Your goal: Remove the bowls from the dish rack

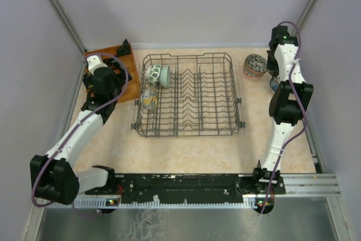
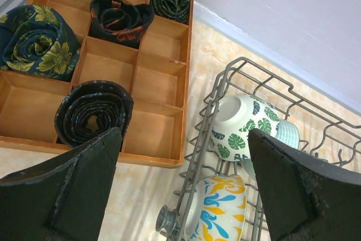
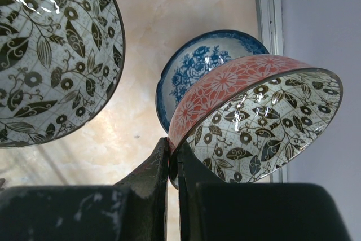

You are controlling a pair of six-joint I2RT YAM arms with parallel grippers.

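Your right jaws pinch the red bowl (image 3: 237,83) by its rim, a blue bowl (image 3: 197,63) just beyond them. Your left jaws gape empty; ahead of them, a leaf bowl (image 2: 242,125) sits in the rack (image 1: 197,97).

Lab cell; bare panel walls (image 1: 186,4)

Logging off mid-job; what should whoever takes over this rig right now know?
Left gripper: open, empty, by the tray at the left end of the dish rack.
Right gripper: shut on the rim of the red bowl, right of the rack.
Done: blue bowl and leaf-patterned bowl sit on the table there.
To do: set down the red bowl; unload green-leaf bowl and yellow-blue bowl.
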